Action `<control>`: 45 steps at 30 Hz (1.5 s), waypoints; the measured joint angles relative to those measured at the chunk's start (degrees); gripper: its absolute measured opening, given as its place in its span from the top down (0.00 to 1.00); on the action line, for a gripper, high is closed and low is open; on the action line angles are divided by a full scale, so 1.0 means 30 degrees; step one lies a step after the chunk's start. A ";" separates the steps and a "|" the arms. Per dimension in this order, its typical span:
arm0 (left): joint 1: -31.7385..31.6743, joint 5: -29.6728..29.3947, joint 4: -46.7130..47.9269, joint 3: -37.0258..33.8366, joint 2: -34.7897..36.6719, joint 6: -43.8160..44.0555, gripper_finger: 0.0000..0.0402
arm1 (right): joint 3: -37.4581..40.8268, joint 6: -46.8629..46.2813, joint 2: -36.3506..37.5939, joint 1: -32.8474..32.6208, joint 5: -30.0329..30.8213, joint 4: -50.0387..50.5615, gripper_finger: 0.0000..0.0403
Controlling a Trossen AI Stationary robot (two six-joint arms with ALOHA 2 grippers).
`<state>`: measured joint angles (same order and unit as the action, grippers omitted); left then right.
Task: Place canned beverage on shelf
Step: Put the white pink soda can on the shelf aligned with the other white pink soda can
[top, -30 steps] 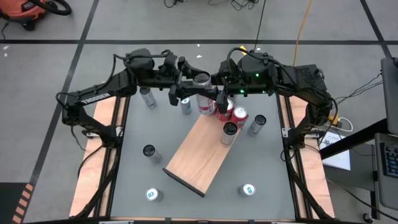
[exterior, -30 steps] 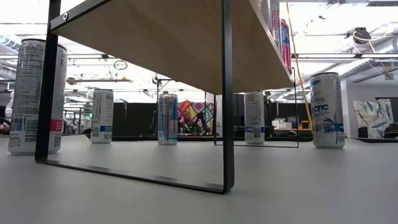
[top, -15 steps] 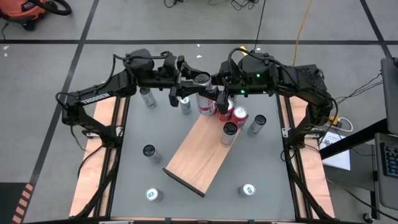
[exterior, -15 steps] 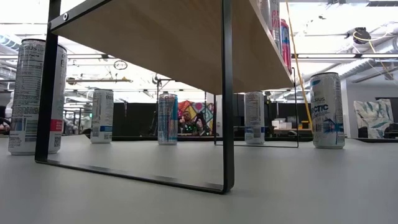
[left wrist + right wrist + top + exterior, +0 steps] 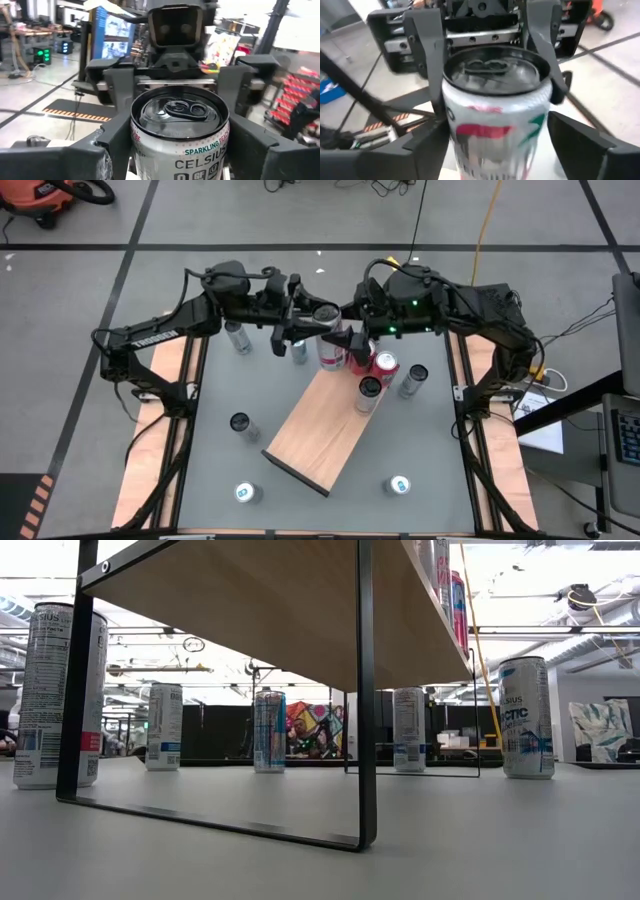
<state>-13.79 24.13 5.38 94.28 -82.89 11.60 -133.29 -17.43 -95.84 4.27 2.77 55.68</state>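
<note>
A handover is in hand: the Celsius can [image 5: 329, 340] sits between both end effectors, above the shelf's [image 5: 318, 426] far end. The left end effector [image 5: 303, 330] pinches it; the right end effector [image 5: 343, 338] stands spread beside it. Next, the right should back clear.

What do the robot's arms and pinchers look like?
Two dark, jointed arms. The left arm has white lettering along it; the right arm shows a small green light and black cables. Each ends in a left gripper or right gripper with blocky dark fingers.
</note>
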 joint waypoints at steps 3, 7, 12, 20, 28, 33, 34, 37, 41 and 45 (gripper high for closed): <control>0.0247 0.0500 -0.0009 0.0000 0.0027 -0.0773 0.39 | -0.0015 -0.0327 0.0323 0.0000 -0.1384 0.0874 0.21; 0.0504 0.1288 -0.0237 0.0002 0.0141 -0.1134 0.39 | -0.0015 -0.0460 0.0846 -0.0006 -0.2006 0.1892 0.20; 0.0999 0.1814 0.0356 0.0007 0.0138 -0.2101 0.39 | -0.0007 -0.0808 0.1919 -0.0219 -0.1945 0.2972 0.20; 0.1504 0.0815 0.1398 -0.1501 0.0101 -0.2687 0.39 | -0.0007 -0.3250 0.3894 -0.1508 -0.1866 0.4242 0.19; 0.1600 0.0585 -0.1077 -0.4091 0.0080 -0.2755 0.39 | 0.0007 -0.5452 0.4328 -0.4850 0.0963 0.5754 0.19; 0.1887 0.0540 -0.1685 -0.4660 0.0117 -0.3617 0.39 | 0.0007 -0.5888 0.4332 -0.6615 0.3192 0.5667 0.19; 0.1920 0.0528 -0.1543 -0.4716 0.0111 -0.3627 0.39 | 0.0007 -0.5827 0.4332 -0.6836 0.3608 0.5675 0.19; 0.2143 0.0031 -0.0887 -0.4728 0.0080 -0.3849 0.39 | 0.0007 -0.5337 0.4324 -0.7193 0.4823 0.5682 0.19; 0.2531 -0.1290 -0.0700 -0.4728 0.0080 -0.4016 0.39 | 0.0015 -0.4514 0.4332 -0.7220 0.5314 0.5682 0.19; 0.2737 -0.2035 -0.1828 -0.4707 -0.0317 -0.4731 0.39 | 0.0015 -0.3766 0.4332 -0.7213 0.5655 0.5675 0.19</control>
<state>-5.58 18.03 -0.10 80.16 -83.84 -2.59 -133.25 -28.73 -82.85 -17.37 19.74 72.71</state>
